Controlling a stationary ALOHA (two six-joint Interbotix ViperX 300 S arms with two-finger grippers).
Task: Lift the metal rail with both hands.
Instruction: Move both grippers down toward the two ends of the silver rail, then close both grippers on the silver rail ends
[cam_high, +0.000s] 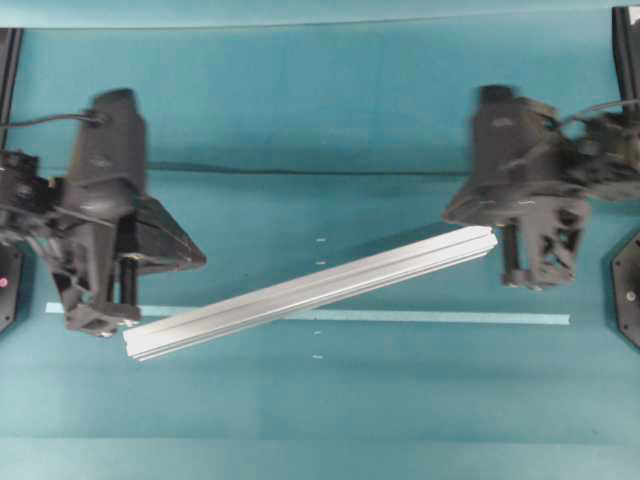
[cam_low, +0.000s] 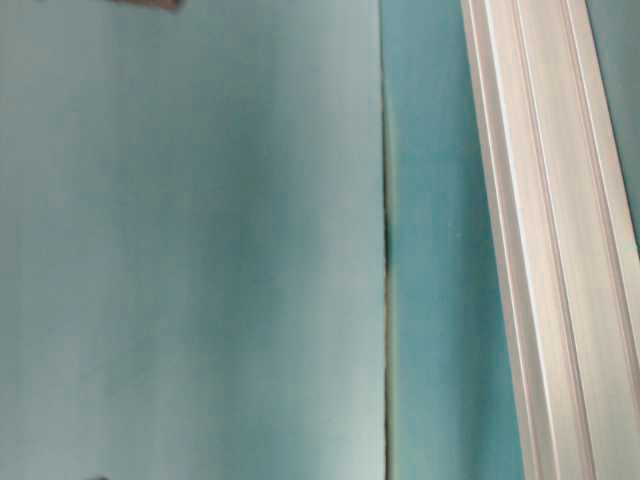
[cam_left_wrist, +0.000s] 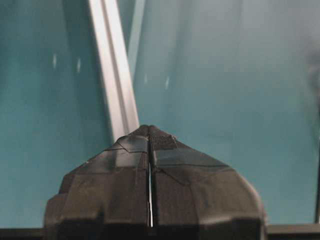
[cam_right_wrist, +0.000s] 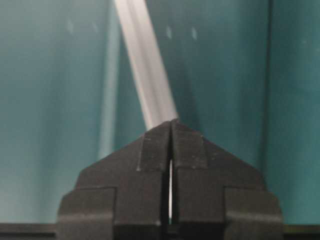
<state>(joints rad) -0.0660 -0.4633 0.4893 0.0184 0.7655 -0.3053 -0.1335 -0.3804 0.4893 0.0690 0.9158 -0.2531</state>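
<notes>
The metal rail (cam_high: 310, 292) is a long silver grooved bar lying diagonally across the teal table, with its left end nearer the front and its right end farther back. My left gripper (cam_high: 100, 318) is shut and empty, high above the table near the rail's left end. My right gripper (cam_high: 535, 278) is shut and empty, high above the table near the rail's right end. In the left wrist view the shut gripper (cam_left_wrist: 150, 127) points along the rail (cam_left_wrist: 117, 85). In the right wrist view the shut gripper (cam_right_wrist: 171, 121) likewise faces the rail (cam_right_wrist: 145, 65). The rail also fills the right of the table-level view (cam_low: 560, 250).
A thin pale tape strip (cam_high: 400, 317) runs left to right across the table under the rail. A dark seam (cam_high: 300, 170) crosses the table cover farther back and also shows in the table-level view (cam_low: 385, 250). Black arm bases stand at both side edges.
</notes>
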